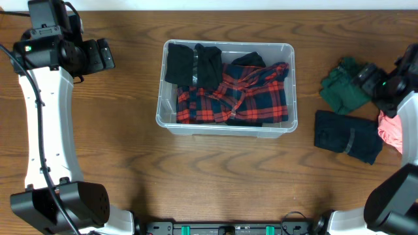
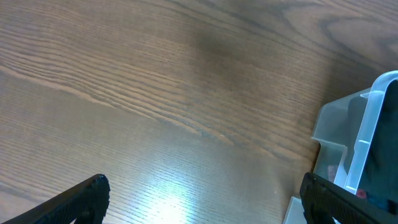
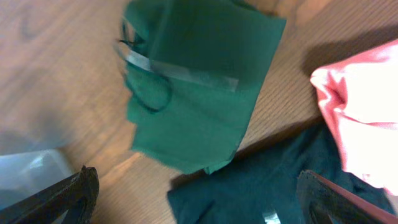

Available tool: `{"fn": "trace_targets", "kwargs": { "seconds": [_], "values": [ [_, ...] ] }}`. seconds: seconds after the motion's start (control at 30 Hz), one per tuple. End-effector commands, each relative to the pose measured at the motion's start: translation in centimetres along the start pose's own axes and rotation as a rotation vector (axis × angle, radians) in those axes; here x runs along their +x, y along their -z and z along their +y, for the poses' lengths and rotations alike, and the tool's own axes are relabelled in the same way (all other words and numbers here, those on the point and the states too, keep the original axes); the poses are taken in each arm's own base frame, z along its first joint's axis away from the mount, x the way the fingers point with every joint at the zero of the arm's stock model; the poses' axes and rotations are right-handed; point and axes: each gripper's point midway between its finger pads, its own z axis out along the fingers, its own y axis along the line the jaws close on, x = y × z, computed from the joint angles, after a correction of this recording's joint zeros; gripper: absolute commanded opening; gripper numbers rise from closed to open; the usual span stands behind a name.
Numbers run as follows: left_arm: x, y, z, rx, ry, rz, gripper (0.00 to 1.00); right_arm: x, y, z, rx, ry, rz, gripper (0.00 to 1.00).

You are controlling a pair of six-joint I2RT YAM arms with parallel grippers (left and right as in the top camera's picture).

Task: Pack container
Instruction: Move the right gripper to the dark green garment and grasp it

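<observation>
Both jaws gape empty; plaid shirt (image 1: 241,98) hides the container's (image 1: 225,130) base.

The container (image 1: 225,130) sits mid-worktop (image 1: 117,156), nearer the far edge. Inside it, a shirt (image 1: 235,98) lies spread over the base. A first folded piece (image 1: 179,65) lies in the far left corner, with a second piece (image 1: 209,66) just right of it, against the far wall. Near the right edge lies a crumpled garment (image 1: 343,88). A flat folded garment (image 1: 346,136) lies in front of it, with a bunched cloth (image 1: 390,130) just to the right.
</observation>
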Motion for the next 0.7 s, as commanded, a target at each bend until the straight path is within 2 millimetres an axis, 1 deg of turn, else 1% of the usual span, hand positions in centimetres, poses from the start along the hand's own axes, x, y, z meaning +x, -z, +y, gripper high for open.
{"fn": "trace_targets", "kwargs": {
  "seconds": [0.0, 0.03, 0.2, 0.53, 0.67],
  "values": [
    [-0.3, 0.5, 0.1, -0.002, 0.005, -0.014, 0.98, 1.4, -2.4, -1.4, 0.019, -0.037, 0.028, 0.99],
    [-0.3, 0.5, 0.1, -0.002, 0.005, -0.014, 0.98, 1.6, -3.1, -1.7, 0.019, -0.039, 0.026, 0.99],
    [-0.3, 0.5, 0.1, -0.002, 0.005, -0.014, 0.98, 2.1, -5.6, -2.3, 0.006, -0.028, -0.005, 0.99],
    [-0.3, 0.5, 0.1, -0.002, 0.005, -0.014, 0.98, 2.5, -8.5, -2.7, -0.019, -0.022, -0.061, 0.97],
    [-0.3, 0.5, 0.1, -0.002, 0.005, -0.014, 0.98, 3.3, -10.6, -3.3, -0.006, -0.026, -0.032, 0.95]
  ]
}}
